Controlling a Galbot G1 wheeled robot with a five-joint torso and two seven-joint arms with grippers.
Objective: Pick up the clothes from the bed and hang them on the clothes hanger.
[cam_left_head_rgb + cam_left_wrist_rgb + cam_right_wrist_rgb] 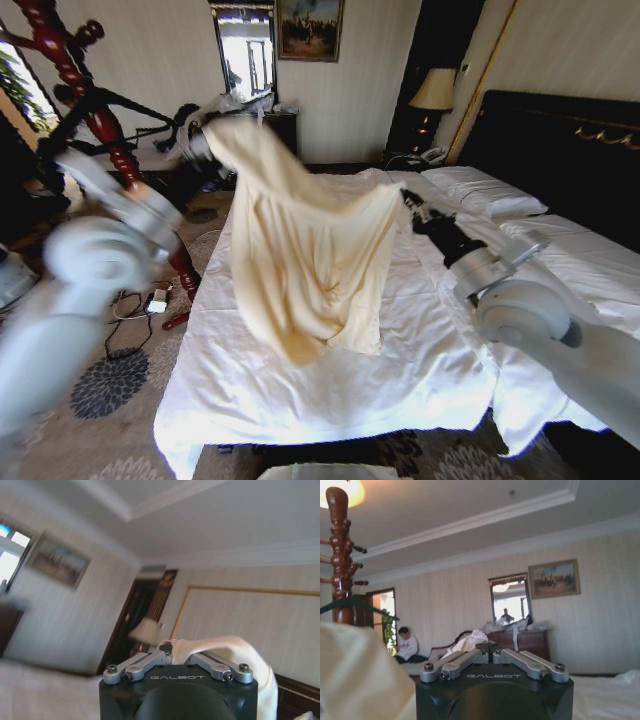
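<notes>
While the wide white-sheeted bed [420,370] lies beneath, the cream long-sleeved thin-fabric top [300,260] hangs lengthwise downward from the left gripper [172,649], whose fingers pinch its upper edge; the right gripper [408,200] clamps its other corner.

The robot's arms are glossy white-grey rounded segments ending in black wrist sections, and the left gripper [172,656] and right gripper [492,652] each have a black housing lettered GALBOT with screw-fastened silver linkage bars.
</notes>
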